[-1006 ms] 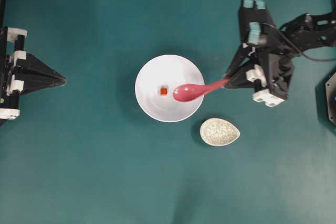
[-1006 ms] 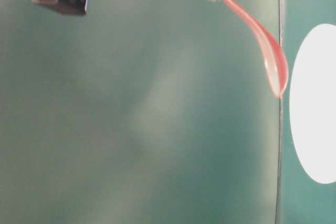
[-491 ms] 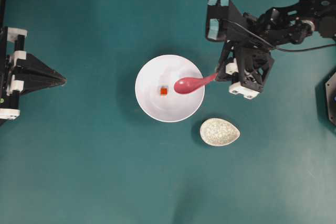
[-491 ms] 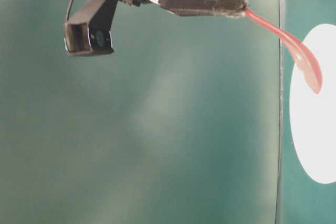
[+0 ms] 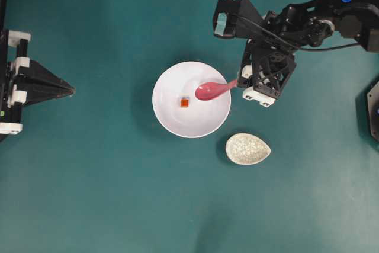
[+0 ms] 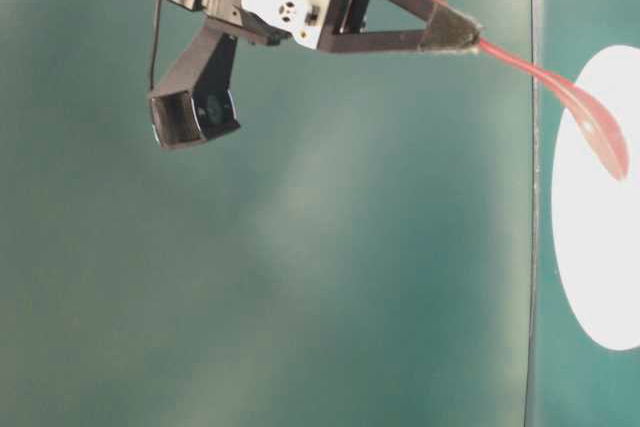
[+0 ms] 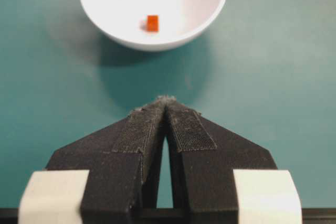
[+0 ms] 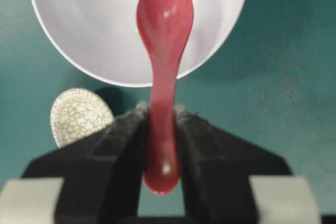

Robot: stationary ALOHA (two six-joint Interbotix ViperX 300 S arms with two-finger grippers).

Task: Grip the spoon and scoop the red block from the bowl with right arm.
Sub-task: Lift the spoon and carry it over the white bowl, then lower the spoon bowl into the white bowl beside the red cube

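Observation:
My right gripper (image 5: 238, 83) is shut on the handle of the pink-red spoon (image 5: 211, 90). The scoop hangs over the right inner side of the white bowl (image 5: 172, 119), a short way right of the tiny red block (image 5: 185, 103) on the bowl's floor. In the right wrist view the spoon (image 8: 164, 35) runs straight out from between the fingers (image 8: 126, 129) over the bowl (image 8: 84, 24). The table-level view shows the spoon (image 6: 585, 112) sloping down at the bowl (image 6: 595, 287). My left gripper (image 5: 71, 90) is shut and empty, far left of the bowl; its wrist view shows the block (image 7: 152, 22) in the bowl (image 7: 205, 14).
A speckled grey-white teardrop dish (image 5: 247, 149) sits just below and right of the bowl, also in the right wrist view (image 8: 79, 116). The teal table surface (image 5: 106, 194) surrounds everything. A dark fixture (image 5: 373, 111) stands at the right edge.
My right arm has swung left and up the overhead view, while the spoon's scoop has stayed over the bowl near the block, shifting only slightly up the view. The left arm has not moved.

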